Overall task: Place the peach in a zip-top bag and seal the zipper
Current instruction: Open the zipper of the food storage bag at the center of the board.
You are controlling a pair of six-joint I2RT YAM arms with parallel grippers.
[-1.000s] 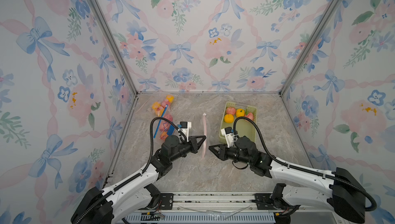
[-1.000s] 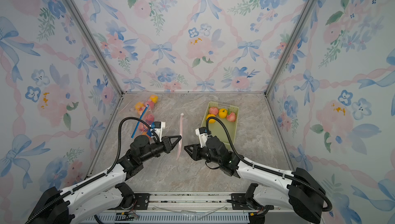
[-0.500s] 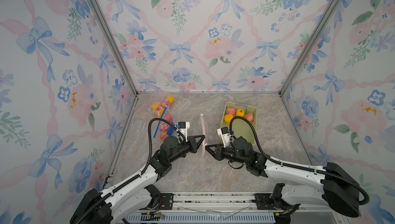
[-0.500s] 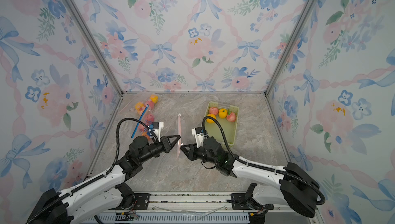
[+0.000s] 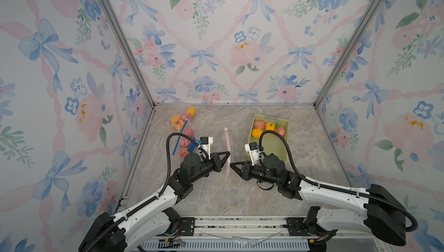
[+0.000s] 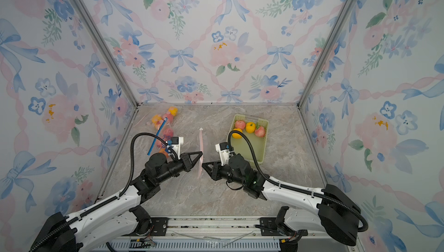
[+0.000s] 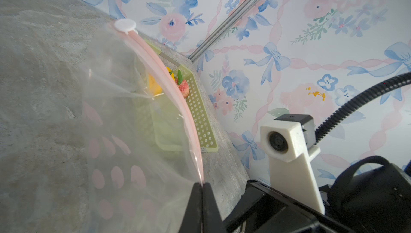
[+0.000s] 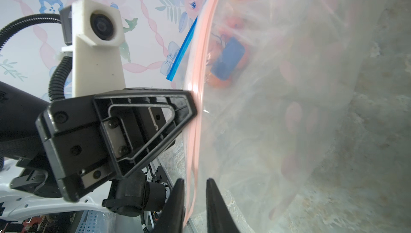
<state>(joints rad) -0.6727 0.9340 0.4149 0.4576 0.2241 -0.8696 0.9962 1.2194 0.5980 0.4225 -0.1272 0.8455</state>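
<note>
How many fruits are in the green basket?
4, all at the far end of the green basket: a peach, an orange, another peach, another orange. More could be hidden.

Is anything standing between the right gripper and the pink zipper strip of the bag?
Nothing visible. The zipper strip runs between the open jaws of the right gripper, and the left gripper pinches it just beside, not in the way.

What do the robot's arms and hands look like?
The left arm and right arm have white shells and black joints. The left hand and right hand are black with triangular fingers; each carries a white camera mount and black corrugated cable.
</note>
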